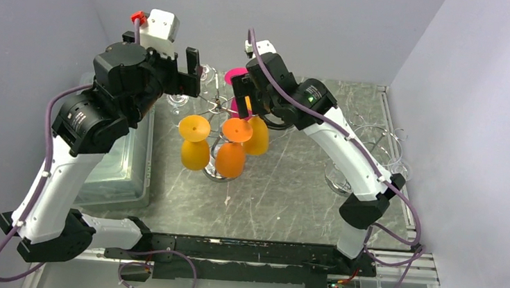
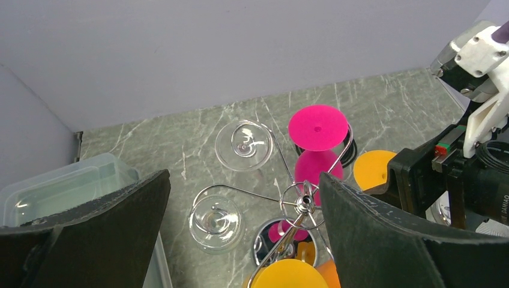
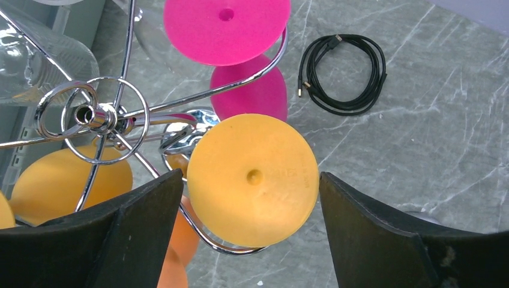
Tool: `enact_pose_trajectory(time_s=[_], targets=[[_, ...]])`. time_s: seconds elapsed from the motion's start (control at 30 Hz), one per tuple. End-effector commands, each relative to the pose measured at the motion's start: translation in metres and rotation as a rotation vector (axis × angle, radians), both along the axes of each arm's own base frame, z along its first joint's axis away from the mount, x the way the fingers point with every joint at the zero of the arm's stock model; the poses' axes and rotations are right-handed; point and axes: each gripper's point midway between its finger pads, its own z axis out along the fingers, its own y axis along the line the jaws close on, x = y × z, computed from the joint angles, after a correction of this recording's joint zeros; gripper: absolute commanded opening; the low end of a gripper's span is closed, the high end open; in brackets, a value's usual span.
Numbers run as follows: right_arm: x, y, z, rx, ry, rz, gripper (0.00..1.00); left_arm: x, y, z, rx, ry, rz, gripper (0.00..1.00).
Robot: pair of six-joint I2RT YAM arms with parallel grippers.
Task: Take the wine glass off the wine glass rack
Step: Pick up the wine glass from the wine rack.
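Note:
The chrome wine glass rack (image 1: 218, 103) stands mid-table, its hub also in the left wrist view (image 2: 303, 201) and the right wrist view (image 3: 96, 114). Orange glasses (image 1: 196, 146), a pink glass (image 2: 317, 129) and clear glasses (image 2: 215, 221) hang upside down from its curled arms. My right gripper (image 3: 249, 180) is open, its fingers on either side of the round foot of an orange wine glass (image 3: 252, 180) still hooked on a wire arm, without touching it. My left gripper (image 2: 244, 180) is open and empty, high above the rack's left side.
A clear plastic bin (image 1: 121, 167) sits at the table's left. A smaller wire stand with clear glasses (image 1: 370, 150) is at the right. A coiled black cable (image 3: 345, 72) lies on the marble top behind the rack. Walls close in left, back and right.

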Motion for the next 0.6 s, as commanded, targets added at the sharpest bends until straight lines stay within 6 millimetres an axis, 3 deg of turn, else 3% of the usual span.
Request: enact_pose_trajectory(time_s=[0.0,0.23,0.57], targets=[[0.0012,-0.0017,0.0044,-0.011,-0.016,-0.009,0.83,-0.0024,0.0057,0.0122,-0.032,-0.043,0.021,0.99],[0.0020,-0.0007,0.0023,-0.014,-0.012,-0.008,0.76,-0.0023,0.0068,0.0111,-0.032,-0.044,0.027,0.99],[0.0001,-0.0011,0.0090,0.016,-0.019,-0.014,0.54,-0.0016,0.0086,0.0102,-0.035,-0.045,0.039,0.99]])
